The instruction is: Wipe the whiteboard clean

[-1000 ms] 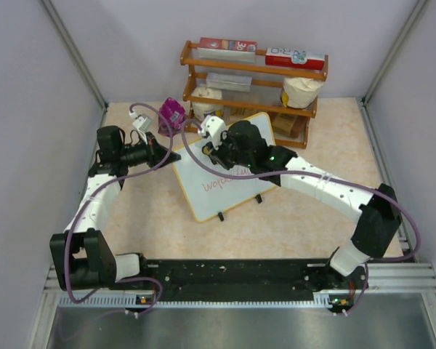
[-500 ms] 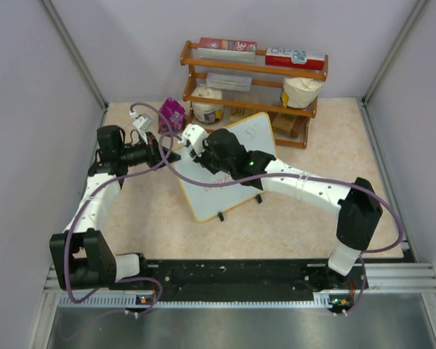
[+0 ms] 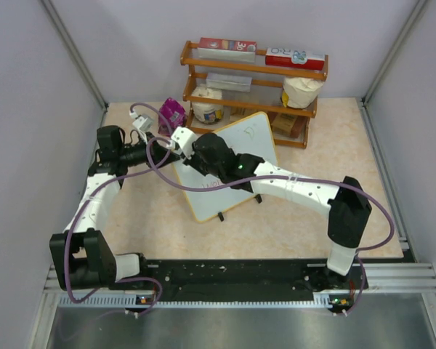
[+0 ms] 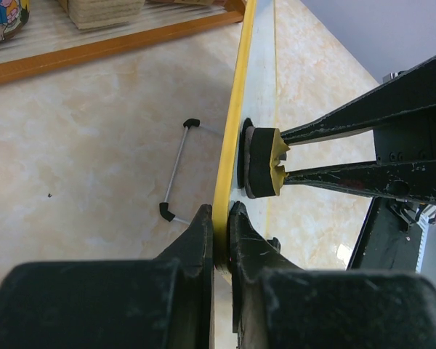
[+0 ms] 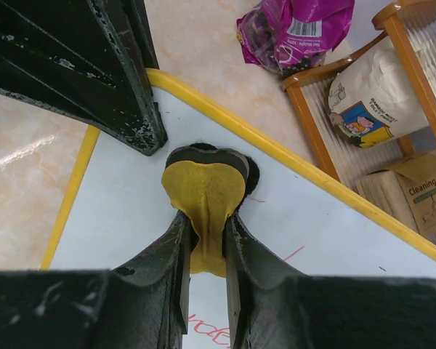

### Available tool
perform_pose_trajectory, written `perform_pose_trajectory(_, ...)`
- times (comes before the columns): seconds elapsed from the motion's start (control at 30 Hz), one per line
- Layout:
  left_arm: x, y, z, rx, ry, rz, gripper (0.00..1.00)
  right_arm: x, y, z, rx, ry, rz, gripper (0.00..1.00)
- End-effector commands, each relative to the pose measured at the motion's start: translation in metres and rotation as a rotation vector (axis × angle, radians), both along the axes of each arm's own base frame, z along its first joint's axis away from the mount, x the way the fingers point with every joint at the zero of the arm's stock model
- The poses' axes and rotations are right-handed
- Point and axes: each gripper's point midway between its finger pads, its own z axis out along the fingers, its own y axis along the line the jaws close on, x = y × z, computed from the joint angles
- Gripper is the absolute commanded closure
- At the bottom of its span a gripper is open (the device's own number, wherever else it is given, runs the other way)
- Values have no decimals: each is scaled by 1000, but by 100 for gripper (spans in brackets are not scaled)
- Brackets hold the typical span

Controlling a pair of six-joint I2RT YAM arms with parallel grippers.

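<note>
The eraser (image 5: 203, 190), a yellow body with a dark felt pad, is pinched by its raised ridge between the closed fingers of the right gripper (image 5: 206, 222). Its pad lies flat against the whiteboard (image 5: 327, 218) near the board's upper left corner. The left wrist view shows the pad touching the white face from the side. The left gripper (image 4: 219, 218) is clamped tight on the thin yellow frame of that same left edge, just beside the eraser, one finger on each face. The board sits mid-table (image 3: 145, 211), in front of the wooden rack (image 3: 251, 69) and near a purple bag (image 3: 172, 113). It seems to be propped at a tilt on its two black feet (image 3: 221, 217). Red writing (image 3: 211, 185) remains lower on the face, partly hidden by the right arm. The board looks thin, stiff and light, with a slick surface, so it would probably skid or tip under a sideways scrub. Pinching the rigid frame, as the left gripper does, looks like the sound hold, since the smooth face offers little purchase. The felt looks soft and should give a little, so moderate pressure ought to be enough, and hard pushing risks rocking the board on its feet.
</note>
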Motion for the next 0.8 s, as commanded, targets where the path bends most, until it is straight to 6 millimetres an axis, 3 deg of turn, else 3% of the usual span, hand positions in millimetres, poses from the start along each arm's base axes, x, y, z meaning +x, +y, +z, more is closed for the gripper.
perform_pose_trajectory(0.0,3,7,-22,115,-57,16,100,10,10,15,37,-54,-44,100)
perform_pose_trajectory(0.33,-1,6,-17,122,-103,2,100,25,-14,15,5,-100,-137,100)
perform_pose_trajectory(0.77,-3,7,-16,140,-133,4,100,58,-76,16,-8,-101,-288,100)
